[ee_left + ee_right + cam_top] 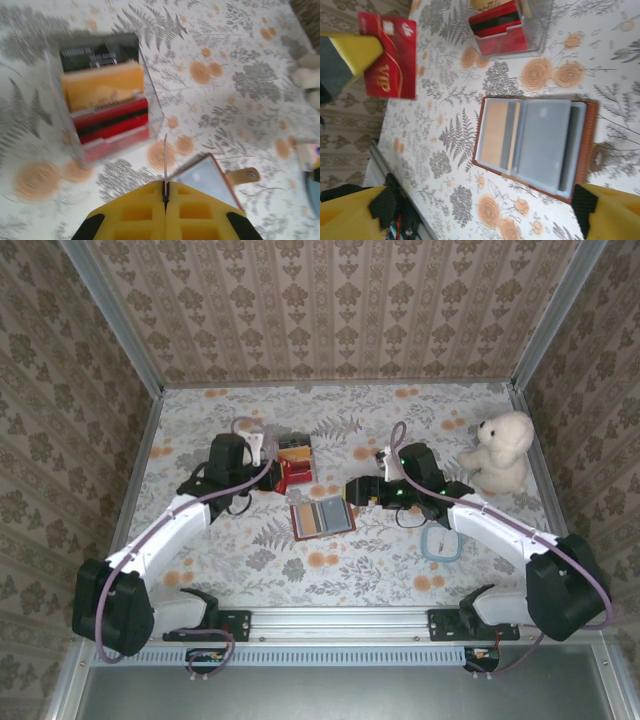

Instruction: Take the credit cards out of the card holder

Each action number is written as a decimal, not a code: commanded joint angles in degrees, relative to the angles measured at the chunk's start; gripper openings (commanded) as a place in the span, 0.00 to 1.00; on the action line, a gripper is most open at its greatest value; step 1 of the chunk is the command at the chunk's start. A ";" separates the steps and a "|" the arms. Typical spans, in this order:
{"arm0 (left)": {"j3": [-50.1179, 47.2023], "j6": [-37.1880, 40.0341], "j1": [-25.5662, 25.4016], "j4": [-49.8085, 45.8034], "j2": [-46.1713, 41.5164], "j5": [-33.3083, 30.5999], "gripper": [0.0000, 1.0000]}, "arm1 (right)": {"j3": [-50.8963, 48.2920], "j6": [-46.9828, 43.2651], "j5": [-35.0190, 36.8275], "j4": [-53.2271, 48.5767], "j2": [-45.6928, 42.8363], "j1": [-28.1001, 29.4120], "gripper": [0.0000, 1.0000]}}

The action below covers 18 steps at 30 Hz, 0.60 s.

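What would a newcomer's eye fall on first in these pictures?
First, the red card pinched in the shut left gripper, close to the clear box of cards. Next, the open brown card holder lying flat mid-table, with the right gripper open over it. A cream teddy bear sits at the far right of the flowered table.

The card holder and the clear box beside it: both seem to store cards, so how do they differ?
The card holder is brown leather; the clear box is see-through plastic. The card holder lies flat, opened like a book; the clear box stands upright. The card holder's cards lie flat in pockets; the clear box's cards stand on edge. Both rest on the flowered table.
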 commanded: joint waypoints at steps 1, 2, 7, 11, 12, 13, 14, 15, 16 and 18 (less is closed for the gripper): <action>5.48 13.26 0.10 -6.11 3.42 -2.09 0.00 | 3.32 -6.54 4.18 -6.19 -1.30 -0.50 0.99; 7.12 15.17 -0.03 -6.34 4.50 -1.51 0.00 | 4.10 -7.07 5.19 -6.70 -1.00 -0.46 1.00; 15.97 29.43 -0.05 -10.33 10.28 1.71 0.00 | 7.99 -9.47 9.98 -9.52 2.21 -1.43 1.00; 22.28 42.66 -0.47 -13.73 15.32 3.51 0.00 | 8.33 -9.23 11.61 -8.69 4.87 -3.57 1.00; 23.16 46.14 -1.17 -14.40 16.21 3.78 0.00 | 8.85 -9.22 11.49 -8.86 6.57 -4.40 1.00; 23.95 48.82 -1.47 -15.09 17.02 3.43 0.00 | 9.39 -9.19 11.20 -9.20 7.61 -4.94 1.00; 25.07 51.73 -1.53 -16.23 18.10 2.91 0.00 | 9.98 -9.28 10.48 -9.57 8.85 -5.71 1.00; 25.96 54.35 -1.51 -17.43 19.15 2.81 0.00 | 10.12 -9.22 10.00 -9.73 9.58 -6.23 1.00; 27.01 56.40 -1.49 -18.42 20.27 2.84 0.00 | 10.20 -9.12 9.77 -9.60 10.03 -6.52 1.00; 28.89 59.59 -1.48 -19.65 22.72 1.17 0.00 | 9.88 -9.22 9.55 -9.08 10.81 -7.04 1.00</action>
